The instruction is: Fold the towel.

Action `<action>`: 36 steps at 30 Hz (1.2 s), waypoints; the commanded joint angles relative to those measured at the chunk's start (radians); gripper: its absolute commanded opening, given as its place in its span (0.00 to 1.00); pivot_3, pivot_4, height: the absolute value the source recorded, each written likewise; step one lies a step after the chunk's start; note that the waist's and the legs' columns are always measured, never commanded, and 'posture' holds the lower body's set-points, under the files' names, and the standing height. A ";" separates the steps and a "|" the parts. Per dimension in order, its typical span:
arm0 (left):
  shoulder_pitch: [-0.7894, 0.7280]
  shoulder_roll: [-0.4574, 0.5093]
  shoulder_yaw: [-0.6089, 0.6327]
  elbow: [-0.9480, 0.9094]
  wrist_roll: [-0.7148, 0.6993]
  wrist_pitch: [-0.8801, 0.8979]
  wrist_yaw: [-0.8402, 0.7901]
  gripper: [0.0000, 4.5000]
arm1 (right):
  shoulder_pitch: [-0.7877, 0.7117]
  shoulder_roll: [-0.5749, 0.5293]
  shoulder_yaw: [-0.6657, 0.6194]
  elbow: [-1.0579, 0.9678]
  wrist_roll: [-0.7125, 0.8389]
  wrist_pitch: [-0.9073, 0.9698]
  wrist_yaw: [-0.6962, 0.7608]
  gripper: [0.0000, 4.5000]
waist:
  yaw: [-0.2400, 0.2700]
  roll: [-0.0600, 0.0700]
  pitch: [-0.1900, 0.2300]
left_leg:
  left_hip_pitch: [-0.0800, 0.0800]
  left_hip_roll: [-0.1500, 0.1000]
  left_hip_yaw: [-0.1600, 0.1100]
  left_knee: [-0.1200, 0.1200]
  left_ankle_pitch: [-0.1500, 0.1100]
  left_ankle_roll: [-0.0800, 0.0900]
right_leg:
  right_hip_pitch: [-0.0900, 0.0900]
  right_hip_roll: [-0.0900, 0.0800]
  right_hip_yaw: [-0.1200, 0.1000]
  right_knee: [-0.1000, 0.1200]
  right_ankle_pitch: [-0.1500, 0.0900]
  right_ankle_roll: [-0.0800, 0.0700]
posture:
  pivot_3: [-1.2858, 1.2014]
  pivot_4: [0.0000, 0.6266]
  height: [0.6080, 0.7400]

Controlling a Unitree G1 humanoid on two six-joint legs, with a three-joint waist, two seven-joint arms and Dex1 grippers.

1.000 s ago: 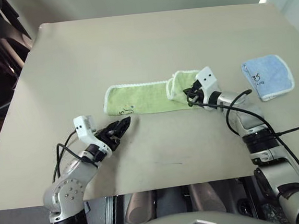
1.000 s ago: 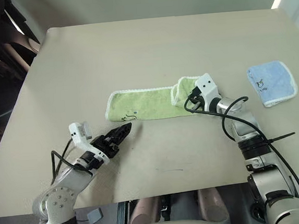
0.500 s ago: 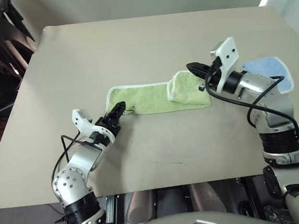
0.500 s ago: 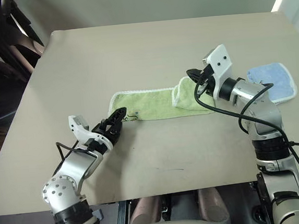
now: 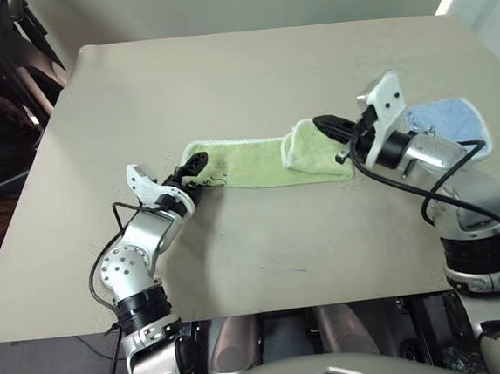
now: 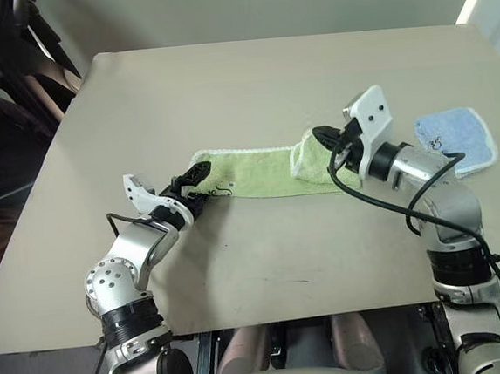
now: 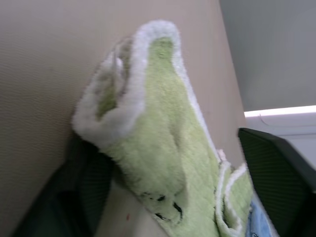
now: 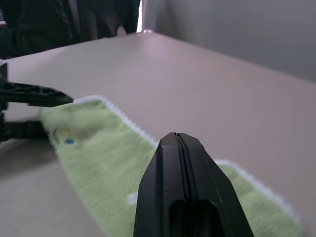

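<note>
Towel (image 5: 256,160) lies mid-table, right end already doubled over — left gripper (image 5: 194,166) spread around its left end, seemingly to pinch; right gripper (image 5: 325,126) clenched empty, hovering above the fold.

Bare table (image 5: 250,82) beyond towel (image 5: 239,162)

- Both eye views look down from the head over the table (image 5: 257,265), sharing the towel (image 5: 239,162) and both arms.
- Left wrist cam sits super close at the towel's end.
- Right wrist cam looks low along the towel toward the left gripper (image 8: 29,111).
</note>
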 commanded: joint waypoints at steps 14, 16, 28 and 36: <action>0.001 0.081 0.077 -0.029 0.006 -0.116 -0.084 0.01 | 0.097 -0.068 -0.047 -0.113 0.068 0.063 0.003 0.00 | -0.002 -0.005 0.003 | -0.007 0.002 0.001 -0.011 0.005 0.001 | -0.012 0.005 0.001 -0.003 -0.008 0.001 | 0.52 0.24 0.97; -0.008 0.127 0.097 -0.040 0.000 -0.127 -0.114 0.01 | 0.106 -0.078 -0.057 -0.109 0.068 0.062 0.004 0.00 | -0.002 -0.006 0.004 | -0.007 0.003 0.001 -0.012 0.006 -0.004 | -0.013 0.007 0.001 -0.003 -0.010 0.000 | 0.52 0.24 0.97; -0.151 0.312 -0.277 -0.173 0.230 -0.040 -0.453 0.01 | 0.112 -0.108 -0.108 -0.003 0.029 0.031 -0.040 0.00 | 0.027 -0.008 0.004 | -0.019 0.003 0.000 -0.003 0.002 0.001 | -0.020 0.006 0.001 -0.002 -0.007 -0.007 | 0.52 0.24 0.97; -0.231 0.343 -0.802 -0.140 0.689 -0.149 -0.787 0.01 | 0.132 -0.085 -0.116 -0.028 0.026 0.030 -0.091 0.00 | 0.018 -0.008 0.004 | -0.022 0.003 0.001 0.005 -0.006 0.003 | -0.023 0.004 0.001 0.000 -0.008 -0.005 | 0.52 0.24 0.97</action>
